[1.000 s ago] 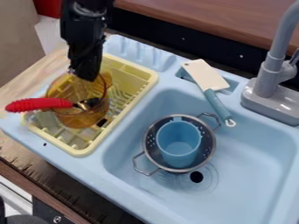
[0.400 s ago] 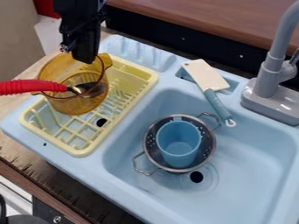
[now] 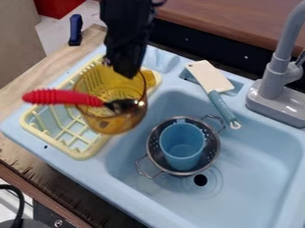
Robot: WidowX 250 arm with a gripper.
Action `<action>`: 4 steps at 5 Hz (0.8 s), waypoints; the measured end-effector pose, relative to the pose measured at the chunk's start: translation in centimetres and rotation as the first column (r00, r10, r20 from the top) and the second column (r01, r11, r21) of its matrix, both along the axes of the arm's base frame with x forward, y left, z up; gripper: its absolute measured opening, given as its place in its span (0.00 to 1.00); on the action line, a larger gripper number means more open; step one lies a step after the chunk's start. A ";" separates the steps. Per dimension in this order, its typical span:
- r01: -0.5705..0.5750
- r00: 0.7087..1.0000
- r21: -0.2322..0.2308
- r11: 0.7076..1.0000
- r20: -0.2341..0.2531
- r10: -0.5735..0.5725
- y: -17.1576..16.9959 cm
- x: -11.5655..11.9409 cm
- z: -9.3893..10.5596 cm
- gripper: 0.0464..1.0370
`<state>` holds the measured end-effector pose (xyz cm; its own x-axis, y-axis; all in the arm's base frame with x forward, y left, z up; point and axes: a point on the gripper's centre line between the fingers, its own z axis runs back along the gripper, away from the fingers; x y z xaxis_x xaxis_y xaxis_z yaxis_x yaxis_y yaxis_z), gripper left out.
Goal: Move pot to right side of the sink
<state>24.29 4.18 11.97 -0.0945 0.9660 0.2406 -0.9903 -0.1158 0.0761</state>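
The black arm (image 3: 126, 26) came in from the top edge of the view, left of its middle; it hung down almost upright, its lower end over the back part of the yellow drying rack (image 3: 77, 152); the jaws (image 3: 121, 69) pointed downward and were closed on the rim of the amber see-through pot (image 3: 110, 122), at the pot's far side. The pot hung below them, over the right part of the rack and beside the left wall of the sink basin (image 3: 262, 156), not over at the sink's right side; a small handle stood out from it toward the right of the view. A spoon (image 3: 65, 97) with a ribbed red handle leaned in the pot; its metal end was inside, and the handle stuck out past the rim to the left.

In the basin sat a metal colander (image 3: 154, 153) with a handle on each of two sides; a blue cup (image 3: 182, 149) stood inside it, and the dark drain hole (image 3: 200, 180) showed just beside it. A toy cleaver (image 3: 209, 76) lay at the basin's back edge, its blue handle reaching down over the basin; the grey faucet (image 3: 273, 84) stood to its right; the wooden bench (image 3: 30, 82) showed along the left.
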 end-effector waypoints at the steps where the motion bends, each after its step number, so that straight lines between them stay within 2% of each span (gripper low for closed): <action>1: 0.000 1.000 -0.012 1.000 0.011 0.000 -2.4 -0.6 -0.3 0.01; 2: 0.021 0.999 -0.018 1.000 0.027 -0.020 -5.0 0.1 1.6 0.01; 3: 0.036 0.999 -0.022 0.999 0.013 -0.036 -7.7 0.0 1.7 0.01; 4: 0.050 0.999 -0.022 0.998 -0.003 -0.050 -9.8 -0.1 0.6 0.01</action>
<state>24.17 -5.64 12.57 -0.0447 0.9746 0.2196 -0.9946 -0.0640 0.0818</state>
